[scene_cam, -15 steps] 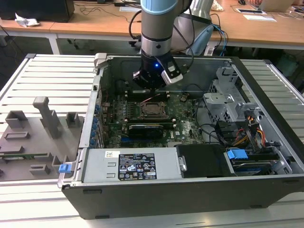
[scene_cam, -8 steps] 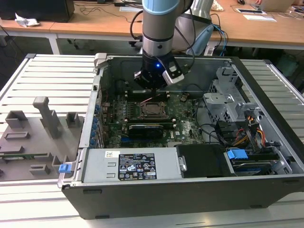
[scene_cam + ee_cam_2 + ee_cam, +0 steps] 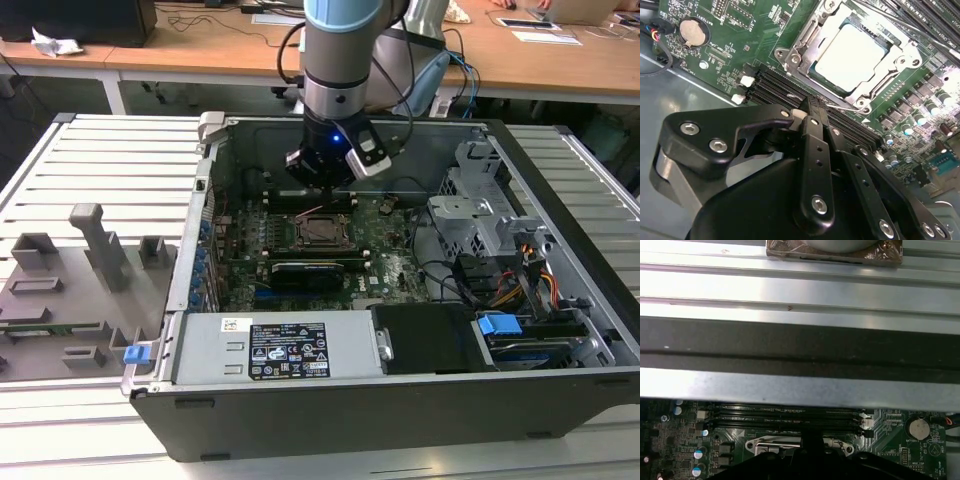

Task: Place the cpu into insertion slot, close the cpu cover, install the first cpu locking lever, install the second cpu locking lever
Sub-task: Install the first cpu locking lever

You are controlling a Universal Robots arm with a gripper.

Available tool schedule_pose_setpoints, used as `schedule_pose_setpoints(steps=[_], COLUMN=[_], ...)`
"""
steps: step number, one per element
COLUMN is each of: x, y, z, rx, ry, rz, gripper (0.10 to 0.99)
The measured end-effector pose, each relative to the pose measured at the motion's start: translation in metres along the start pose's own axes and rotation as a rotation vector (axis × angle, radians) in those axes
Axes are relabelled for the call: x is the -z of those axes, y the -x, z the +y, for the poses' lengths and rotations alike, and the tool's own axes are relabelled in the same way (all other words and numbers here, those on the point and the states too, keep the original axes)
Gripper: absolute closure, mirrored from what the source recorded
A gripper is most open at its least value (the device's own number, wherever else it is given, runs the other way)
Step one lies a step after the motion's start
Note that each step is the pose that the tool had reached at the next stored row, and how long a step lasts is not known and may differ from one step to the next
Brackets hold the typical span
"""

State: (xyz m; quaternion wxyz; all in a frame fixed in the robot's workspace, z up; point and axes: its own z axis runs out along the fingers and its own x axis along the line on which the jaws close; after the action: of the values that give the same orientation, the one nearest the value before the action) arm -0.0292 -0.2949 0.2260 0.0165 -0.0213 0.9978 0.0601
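Note:
The cpu (image 3: 850, 55) lies flat in the insertion slot (image 3: 322, 231), silver top up. The cpu cover (image 3: 900, 56), a metal frame with a window, lies down over the chip's edges. A thin wire locking lever (image 3: 842, 107) runs along the socket's side nearest my gripper. My gripper (image 3: 811, 103) is shut, black fingers together, with its tip at that side of the socket by the memory slots and touching or almost touching the lever. In the exterior view the gripper (image 3: 322, 188) hangs just behind the socket. The first wrist view has the fingers (image 3: 812, 442) in front of the socket's frame (image 3: 775, 444).
Black memory slots (image 3: 775, 85) run beside the socket, right under the fingertip. A coin battery (image 3: 692, 31) sits on the green board. The case's walls (image 3: 205, 200) surround the board, with a drive cage (image 3: 480, 215) and power supply (image 3: 275, 350) nearby.

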Motion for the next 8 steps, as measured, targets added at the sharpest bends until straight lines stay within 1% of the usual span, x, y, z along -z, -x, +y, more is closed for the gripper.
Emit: schedule_pose_setpoints(steps=[3,7,8], x=[-0.0004,-0.0014,-0.002], y=[0.0033,0.0034,0.003], z=[0.0003,0.0011,0.001], rx=[0.0,0.005,0.014], ry=[0.0,0.0,0.001], rz=[-0.0001,0.0005,0.0016], gripper=[0.98,0.98,0.98])
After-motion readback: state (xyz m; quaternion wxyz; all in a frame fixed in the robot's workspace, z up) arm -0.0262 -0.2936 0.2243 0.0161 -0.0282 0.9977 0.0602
